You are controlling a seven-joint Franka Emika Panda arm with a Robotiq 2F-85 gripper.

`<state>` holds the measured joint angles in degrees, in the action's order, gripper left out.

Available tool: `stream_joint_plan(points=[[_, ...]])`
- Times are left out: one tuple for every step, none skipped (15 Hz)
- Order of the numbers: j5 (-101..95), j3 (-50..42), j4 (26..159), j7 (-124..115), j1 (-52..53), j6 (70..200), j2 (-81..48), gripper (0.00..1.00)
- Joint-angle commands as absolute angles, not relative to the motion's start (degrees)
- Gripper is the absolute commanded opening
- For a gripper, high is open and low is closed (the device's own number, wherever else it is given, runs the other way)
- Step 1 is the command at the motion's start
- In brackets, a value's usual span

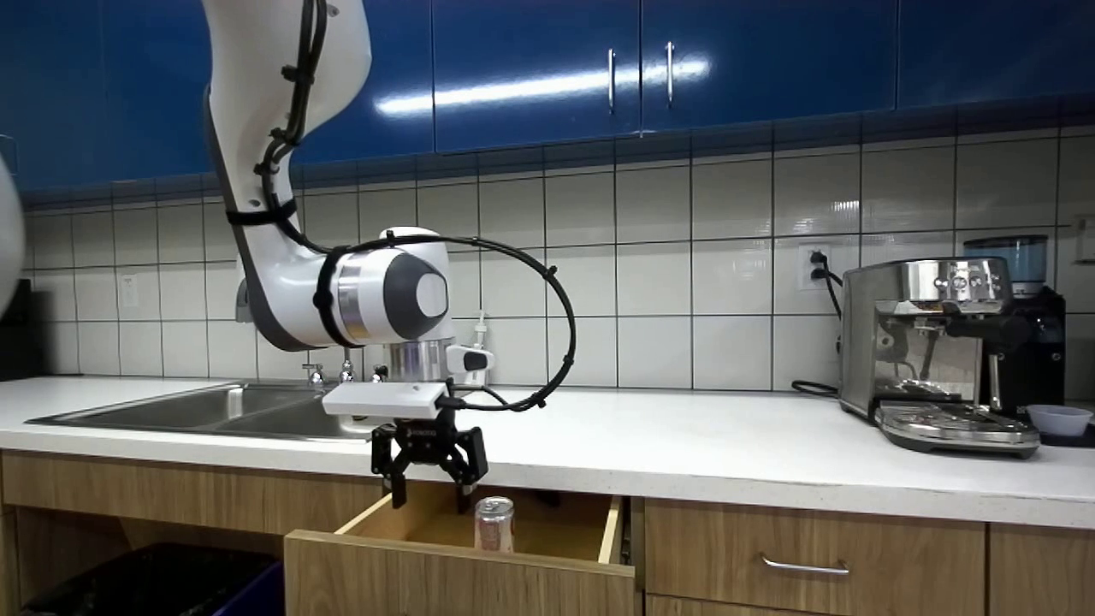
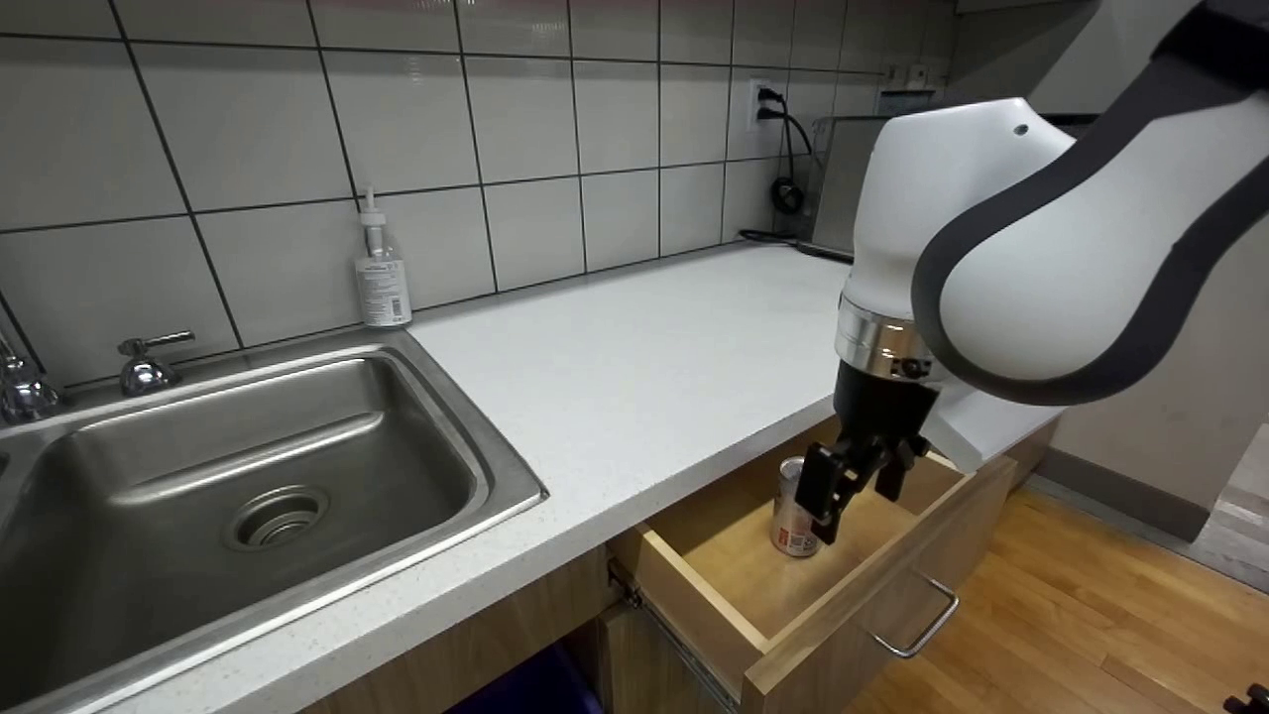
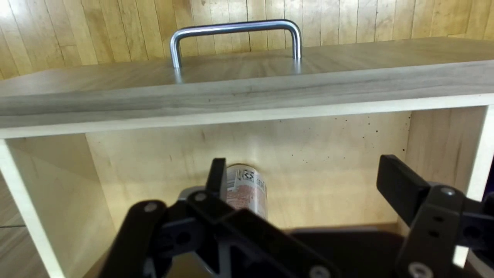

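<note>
Gripper (image 1: 432,498) over pulled-out drawer (image 1: 462,582), jaws spread wide apart. Can (image 2: 791,526) upright inside drawer, beside one jaw, partly hidden by it in wrist view; touching or not, hard to tell. White counter (image 2: 644,357) above drawer; steel sink (image 2: 511,476) set in counter; pump bottle (image 2: 384,290) at sink's back corner.

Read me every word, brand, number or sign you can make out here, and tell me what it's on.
No word or number reads clearly.
Can: a sign like recycling arrows; other print too blurred.
Pump bottle: label print too small to read.
Gripper: small lettering, too blurred to read.
</note>
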<state>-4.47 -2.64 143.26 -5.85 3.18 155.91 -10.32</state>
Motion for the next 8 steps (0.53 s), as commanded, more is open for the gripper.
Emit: stream_joint_plan(points=[[-3.93,-1.44,146.93,-5.07,2.73,156.36,-6.44,1.0],[-3.65,-1.18,147.42,-4.85,2.7,156.34,-6.06,1.0],[-3.34,-0.88,147.97,-4.67,2.69,156.28,-5.6,1.0],[-3.56,-0.75,148.44,-4.84,2.79,156.23,-5.3,1.0],[-3.58,-0.59,148.86,-4.8,2.78,156.21,-4.97,1.0],[-3.49,-0.41,149.38,-4.71,2.75,156.3,-4.64,1.0],[-3.39,-0.27,149.87,-4.63,2.73,156.43,-4.35,1.0],[-3.06,-0.13,150.31,-4.35,2.62,156.53,-4.16,1.0]])
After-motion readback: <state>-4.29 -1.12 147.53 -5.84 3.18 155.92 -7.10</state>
